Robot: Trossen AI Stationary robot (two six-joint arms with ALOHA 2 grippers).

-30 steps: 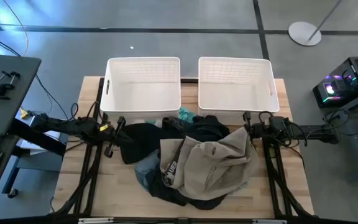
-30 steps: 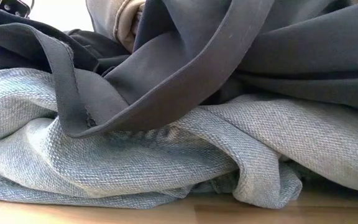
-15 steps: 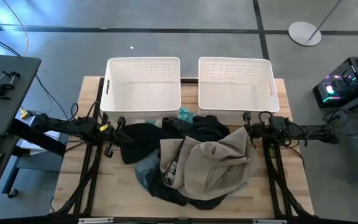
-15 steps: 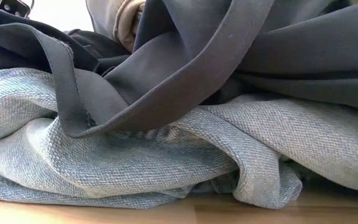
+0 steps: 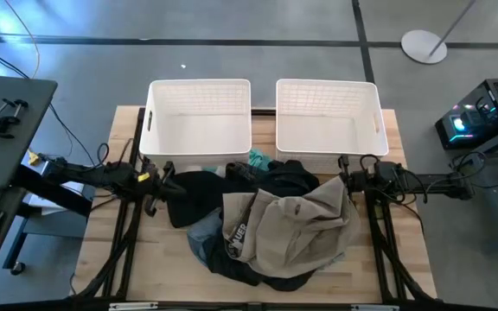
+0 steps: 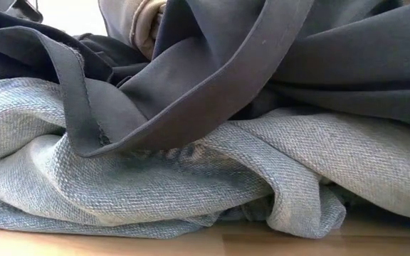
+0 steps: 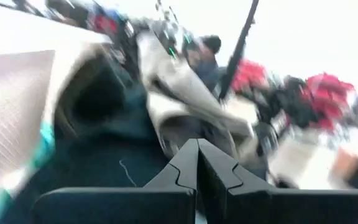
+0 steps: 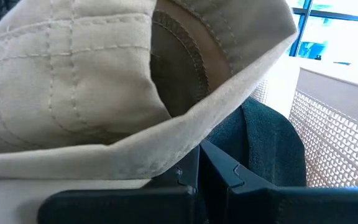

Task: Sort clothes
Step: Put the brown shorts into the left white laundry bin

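My right fingers (image 5: 344, 180), pressed together and holding nothing, sit against the right edge of the heap of soft clothes (image 5: 266, 223), where the tan khaki quilted garment (image 8: 73, 81) lies on top, its folds running away towards the middle of the wooden worktop (image 5: 119, 259). My left fingers (image 5: 164, 183), also together and empty, face the black fabric (image 5: 199, 194) at the heap's left edge. Beyond the heap stand two white slatted plastic baskets (image 5: 200, 121), so I judge the right arm better placed for the khaki.
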